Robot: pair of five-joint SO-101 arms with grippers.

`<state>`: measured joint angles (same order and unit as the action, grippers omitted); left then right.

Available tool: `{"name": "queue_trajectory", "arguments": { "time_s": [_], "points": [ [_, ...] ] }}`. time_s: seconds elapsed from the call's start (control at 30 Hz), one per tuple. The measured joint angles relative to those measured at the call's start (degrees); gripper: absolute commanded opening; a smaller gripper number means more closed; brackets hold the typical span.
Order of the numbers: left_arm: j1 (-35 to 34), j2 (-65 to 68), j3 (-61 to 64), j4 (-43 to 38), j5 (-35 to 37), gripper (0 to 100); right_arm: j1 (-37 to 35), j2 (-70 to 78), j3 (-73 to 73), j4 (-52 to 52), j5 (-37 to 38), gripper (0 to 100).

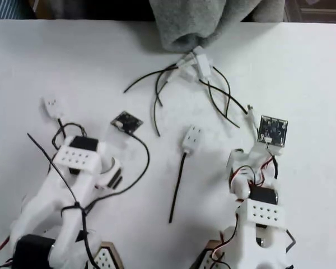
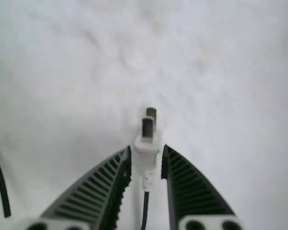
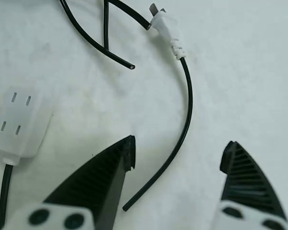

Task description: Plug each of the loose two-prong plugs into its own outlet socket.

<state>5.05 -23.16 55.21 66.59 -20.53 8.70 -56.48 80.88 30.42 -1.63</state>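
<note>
While the left gripper (image 2: 147,155) is clenched on a small white two-prong plug (image 2: 147,136), prongs pointing away from the wrist, the right gripper (image 3: 178,153) hangs released over the black cord of a second white plug (image 3: 164,25), near the white rectangular outlet block (image 3: 18,120). The held plug sits well apart from that block, grasped but not yet seated. The next move probably calls for bringing it to the block, squaring its prongs to one slot pair, then pushing straight in.

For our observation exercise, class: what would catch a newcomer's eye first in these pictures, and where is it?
The left gripper clamps a white two-prong plug, prongs pointing away. Mid-table lies a white outlet socket on a black cord, with a tangle of cords beyond it; the right gripper hangs open.
</note>
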Motion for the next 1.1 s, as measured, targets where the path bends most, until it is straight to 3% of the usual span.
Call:
{"name": "queue_trajectory", "arguments": {
  "time_s": [0.77, 0.93, 1.1],
  "points": [
    [0.0, -0.18, 6.33, -4.75, 0.35, 16, 0.0, 0.0, 0.0, 0.0, 0.18, 28.3],
    [0.0, -0.18, 6.95, -6.95, 0.53, 3, 0.0, 0.0, 0.0, 0.0, 0.18, 28.3],
    [0.09, -0.18, 6.95, -7.3, 0.44, 2, 0.0, 0.0, 0.0, 0.0, 0.18, 28.3]
  ]
}}
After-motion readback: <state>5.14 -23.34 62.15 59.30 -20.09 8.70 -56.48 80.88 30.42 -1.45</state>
